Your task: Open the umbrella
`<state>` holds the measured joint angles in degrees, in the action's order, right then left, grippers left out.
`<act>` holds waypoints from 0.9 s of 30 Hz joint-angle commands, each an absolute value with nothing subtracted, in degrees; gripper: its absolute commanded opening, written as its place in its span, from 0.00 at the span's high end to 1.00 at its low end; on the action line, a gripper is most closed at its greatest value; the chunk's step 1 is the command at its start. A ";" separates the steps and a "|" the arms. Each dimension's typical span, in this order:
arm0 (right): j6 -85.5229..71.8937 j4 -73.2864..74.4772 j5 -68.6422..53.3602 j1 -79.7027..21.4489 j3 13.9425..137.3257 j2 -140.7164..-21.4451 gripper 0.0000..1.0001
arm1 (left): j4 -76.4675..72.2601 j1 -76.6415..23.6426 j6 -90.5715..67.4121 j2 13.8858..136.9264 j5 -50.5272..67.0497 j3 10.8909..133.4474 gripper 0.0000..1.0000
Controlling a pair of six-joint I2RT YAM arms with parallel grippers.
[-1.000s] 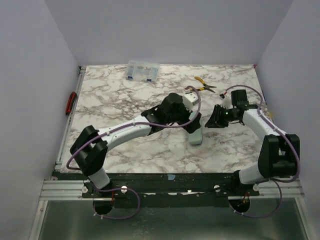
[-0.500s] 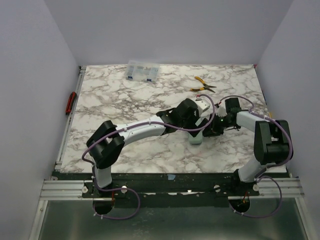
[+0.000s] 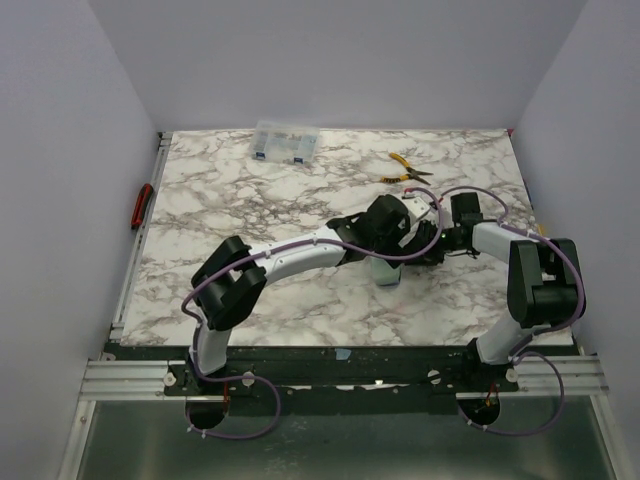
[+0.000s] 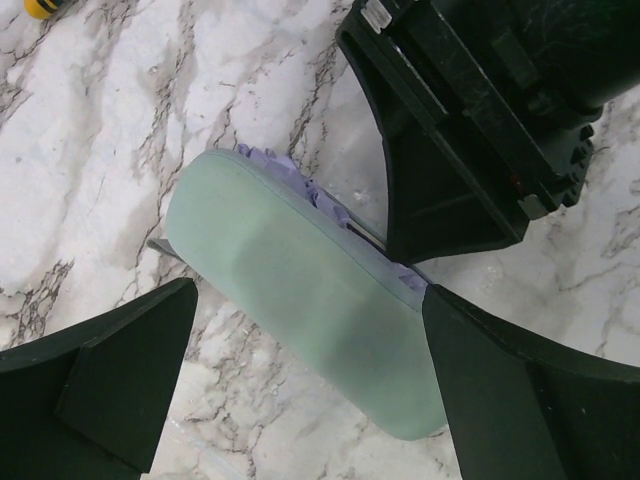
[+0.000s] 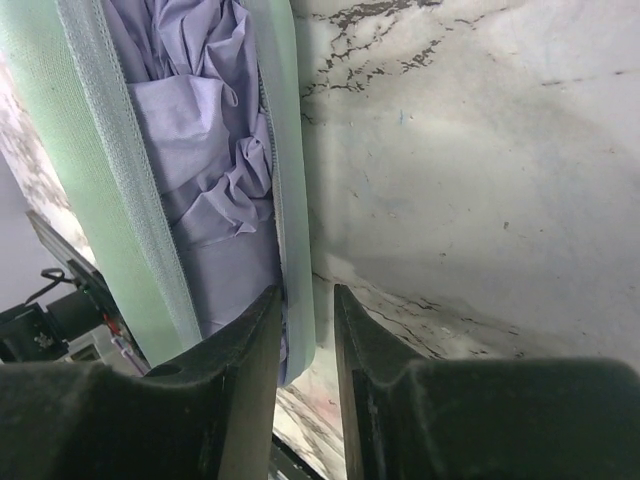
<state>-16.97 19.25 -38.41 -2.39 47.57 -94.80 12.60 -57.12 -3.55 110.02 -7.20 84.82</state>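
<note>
The umbrella [image 5: 200, 150] is seen mid-table [image 3: 250, 200], lying inside a green cover [image 4: 290, 300]. The left gripper [image 4: 310, 295] is spread wide astride it; the cover's edge lies loose between the right gripper's fingers

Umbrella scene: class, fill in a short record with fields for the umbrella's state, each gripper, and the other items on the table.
Umbrella: folded, lying on the marble table; pale green cover, lavender fabric showing
Left gripper: open, fingers either side of the umbrella
Right gripper: jaws narrow, the cover's edge between them; not gripped
Other items: yellow-handled pliers and clear compartment box, both towards the far edge
Task state: umbrella not yet opened
</note>
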 commanded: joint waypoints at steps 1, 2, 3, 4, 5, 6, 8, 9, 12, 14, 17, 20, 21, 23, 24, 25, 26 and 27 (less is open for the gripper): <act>-18.33 16.31 -40.09 -2.46 48.61 -93.43 0.69 | 13.98 -57.66 -1.60 112.66 -11.48 87.60 0.02; -18.47 15.82 -39.92 -2.46 48.57 -93.47 0.69 | 13.89 -57.66 -1.39 112.88 -11.59 87.79 0.02; -18.63 15.46 -39.78 -2.46 48.50 -93.64 0.69 | 13.80 -57.66 -1.24 113.30 -11.56 87.98 0.02; -18.56 15.18 -39.24 -2.46 48.33 -93.82 0.69 | 13.78 -57.66 -1.10 113.50 -11.66 87.99 0.02; -18.39 14.95 -38.84 -2.46 48.18 -94.20 0.69 | 13.59 -57.66 -0.90 113.77 -11.83 88.01 0.02; -18.22 14.81 -38.23 -2.44 48.06 -94.51 0.69 | 13.49 -57.66 -0.81 113.98 -11.90 88.01 0.02; -18.02 14.68 -37.35 -2.44 47.86 -95.55 0.69 | 13.33 -57.66 -0.37 114.57 -12.29 87.98 0.02; -18.16 14.60 -36.99 -2.46 47.88 -96.14 0.69 | 13.33 -57.66 -0.29 114.95 -12.59 87.86 0.02; -18.71 14.25 -36.08 -2.50 47.65 -97.76 0.69 | 13.45 -57.65 -0.27 116.13 -13.89 87.60 0.02; -18.64 14.26 -35.16 -2.46 47.49 -98.03 0.69 | 13.66 -57.66 1.01 116.28 -15.20 87.29 0.02; -18.12 14.87 -34.05 -2.50 47.44 -98.19 0.69 | 15.20 -57.40 1.53 115.87 -16.72 86.92 0.02; -17.67 15.38 -32.69 -2.48 47.47 -98.46 0.70 | 17.87 -56.65 0.50 114.92 -17.94 86.68 0.02; -17.58 15.44 -32.21 -2.47 47.39 -98.51 0.70 | 18.52 -56.44 0.27 114.35 -18.31 86.60 0.02; -17.41 15.36 -31.91 -2.46 47.52 -98.76 0.70 | 18.53 -55.92 0.28 112.46 -17.71 85.55 0.02; -17.40 15.38 -31.83 -2.42 47.70 -98.94 0.70 | 17.94 -55.84 0.31 111.53 -16.98 84.56 0.02; -17.27 15.36 -31.82 -2.47 47.72 -99.05 0.70 | 17.40 -55.87 0.27 110.47 -16.38 83.76 0.02; -17.32 15.22 -31.90 -2.44 47.82 -99.05 0.70 | 17.32 -55.85 0.29 109.95 -15.96 83.43 0.02; -17.38 15.02 -31.99 -2.50 47.82 -98.99 0.70 | 17.72 -55.81 0.27 109.68 -15.65 83.47 0.02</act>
